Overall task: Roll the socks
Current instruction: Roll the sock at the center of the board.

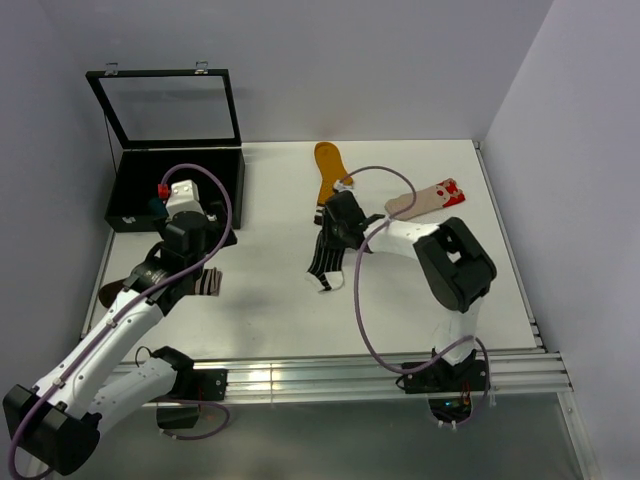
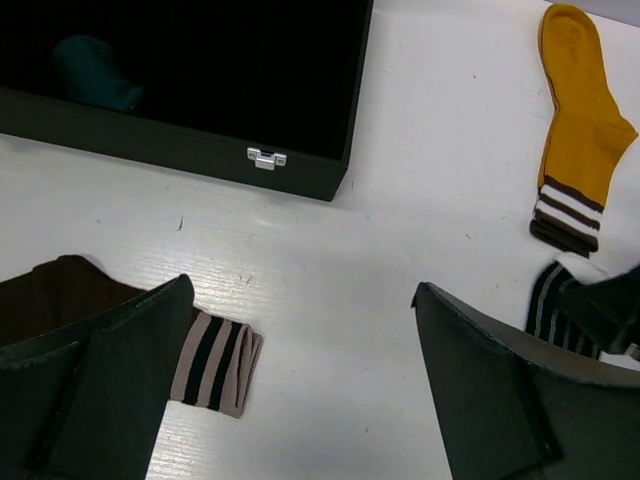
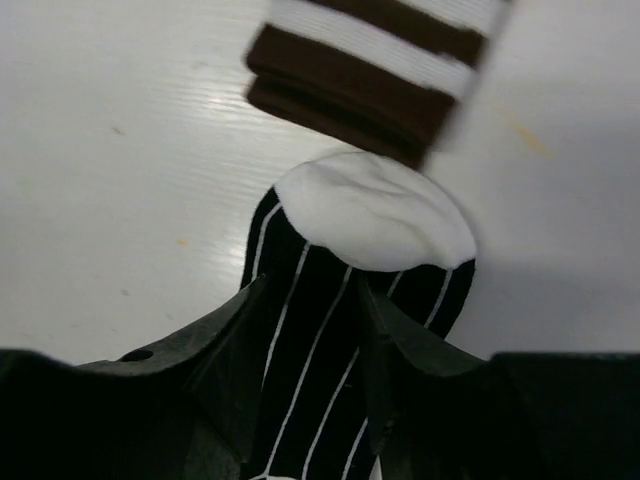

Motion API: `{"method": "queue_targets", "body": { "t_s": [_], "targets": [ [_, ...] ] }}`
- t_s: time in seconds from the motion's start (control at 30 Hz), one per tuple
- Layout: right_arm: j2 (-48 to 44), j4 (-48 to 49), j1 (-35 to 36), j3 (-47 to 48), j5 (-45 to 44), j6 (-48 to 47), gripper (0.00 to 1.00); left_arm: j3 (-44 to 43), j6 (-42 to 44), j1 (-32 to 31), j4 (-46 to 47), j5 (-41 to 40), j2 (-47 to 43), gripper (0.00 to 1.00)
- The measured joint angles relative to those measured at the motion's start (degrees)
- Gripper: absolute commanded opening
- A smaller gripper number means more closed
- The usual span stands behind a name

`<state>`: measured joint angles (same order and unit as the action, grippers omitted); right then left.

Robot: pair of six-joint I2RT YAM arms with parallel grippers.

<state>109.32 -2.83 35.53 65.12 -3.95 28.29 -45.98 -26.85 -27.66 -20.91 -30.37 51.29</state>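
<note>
Between the fingers of the right gripper — striped sock, not pinched.

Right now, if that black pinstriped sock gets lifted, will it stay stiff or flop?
Probably flops: the black pinstriped sock looks like thin fabric, lying under the right tool. Likely light, and unlikely to roll.

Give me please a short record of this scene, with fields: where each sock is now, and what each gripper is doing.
left gripper: open, holds nothing, over the table
right gripper: opening around the black-and-white striped sock
mustard sock: flat, just beyond the right gripper
beige sock: flat, far right, red-white end
brown sock: flat, striped cuff, beside the left gripper
teal sock: inside the black case
case lid: open
</note>
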Motion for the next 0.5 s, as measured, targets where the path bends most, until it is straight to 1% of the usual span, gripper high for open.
{"method": "queue_targets", "body": {
  "t_s": [0.13,0.17,0.33,0.4,0.5],
  "targets": [
    [-7.5,-1.8,-0.3,-6.4,-3.5,0.1,0.58,0.0,0.0,0.2,-0.1,0.6,0.2,0.99],
    [-9.4,-2.3,0.3,-7.3,-4.2,-0.7,0.59,0.0,0.0,0.2,-0.1,0.6,0.2,0.99],
    [-19.1,-1.8,7.0,-10.2,-7.3,-7.7,0.63,0.0,0.0,0.5,-0.1,0.9,0.3,0.99],
    [-22.1,-1.9,9.4,-12.1,-7.3,-9.7,0.63,0.0,0.0,0.6,-0.2,1.0,0.4,0.99],
    [-23.5,-2.7,11.9,-14.4,-6.5,-11.5,0.61,0.0,0.0,0.9,-0.2,1.6,0.9,0.99]
  ]
}}
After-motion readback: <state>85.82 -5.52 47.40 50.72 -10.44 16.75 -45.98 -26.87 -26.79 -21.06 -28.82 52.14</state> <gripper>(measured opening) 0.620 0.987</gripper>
